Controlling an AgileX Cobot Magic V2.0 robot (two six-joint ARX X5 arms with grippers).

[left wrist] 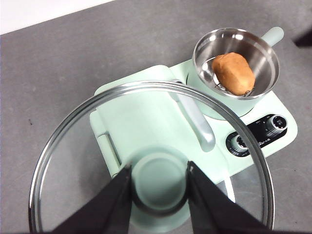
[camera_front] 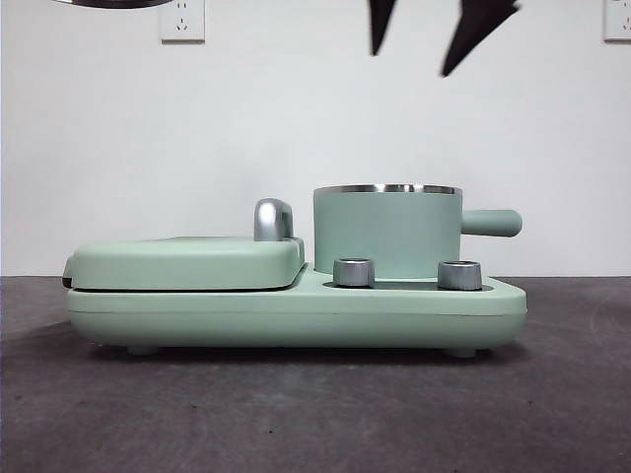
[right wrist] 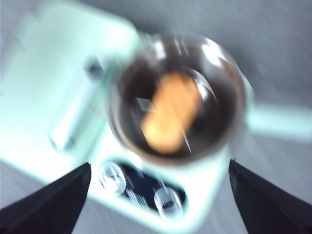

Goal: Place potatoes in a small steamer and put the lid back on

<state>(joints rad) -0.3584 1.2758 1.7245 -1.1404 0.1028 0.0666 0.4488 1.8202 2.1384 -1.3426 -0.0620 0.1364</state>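
The orange-brown potato (left wrist: 234, 73) lies inside the mint-green small steamer (left wrist: 236, 56), which stands open on the appliance base. My left gripper (left wrist: 159, 168) is shut on the mint knob (left wrist: 159, 187) of the glass lid (left wrist: 73, 141) and holds it high above the griddle side. The lid's rim (camera_front: 113, 3) shows at the top left of the front view. My right gripper (right wrist: 159, 165) is open and empty above the steamer (right wrist: 175, 102); its view is blurred, with the potato (right wrist: 170, 117) below. Its two black tips (camera_front: 412, 61) hang above the steamer (camera_front: 386, 232) in the front view.
The flat mint griddle cover (camera_front: 187, 261) with a chrome handle (camera_front: 274, 219) lies beside the steamer on the same base (camera_front: 296, 315). Two steel knobs (camera_front: 354, 272) (camera_front: 459, 275) sit at the front. The steamer's side handle (camera_front: 490, 223) points right.
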